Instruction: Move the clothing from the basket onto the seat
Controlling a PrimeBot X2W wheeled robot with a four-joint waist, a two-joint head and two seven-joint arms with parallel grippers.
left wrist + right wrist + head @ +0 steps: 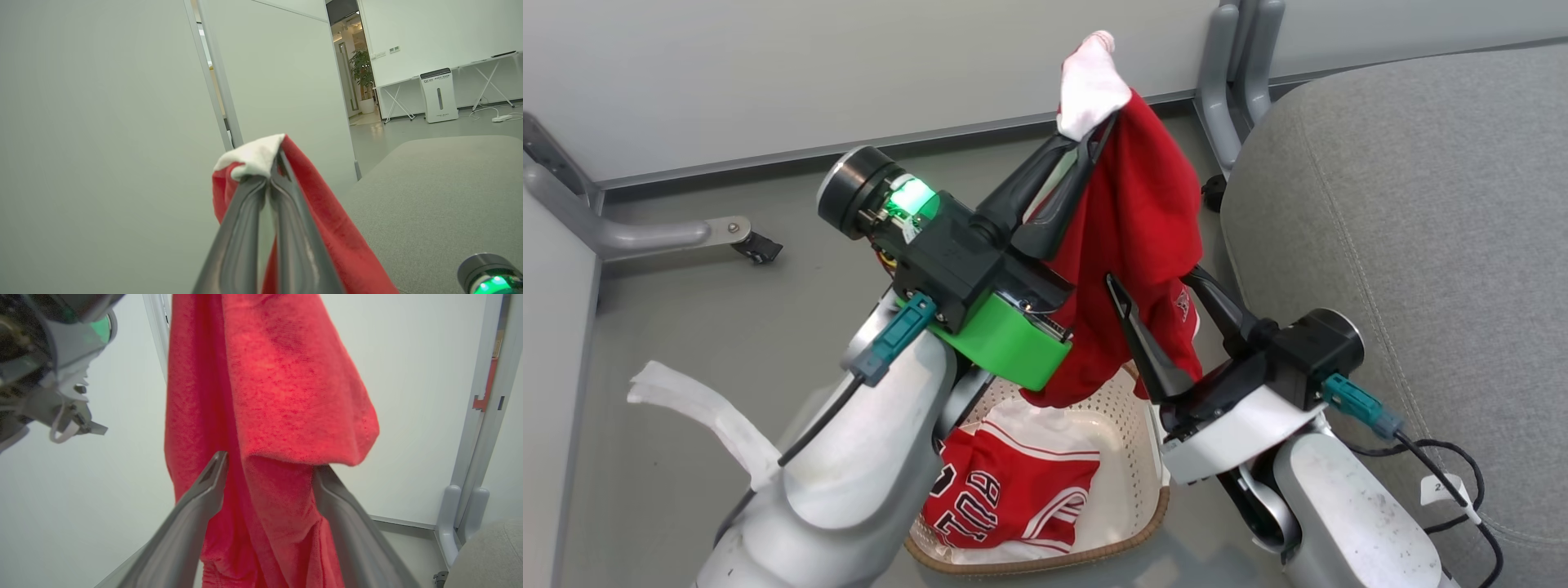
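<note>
Grey fabric seat (1421, 204) | left hand (1098, 135) pinches fuzzy red shirt (1152, 212) | right hand (1150, 278) spread

Pale partition panels (849, 65), castered foot (719, 230); potted plant (361, 69), white floor unit (439, 96) beyond.

Grey floor (727, 327) carries the basket (1129, 457); seat (1421, 204) beside it.
</note>
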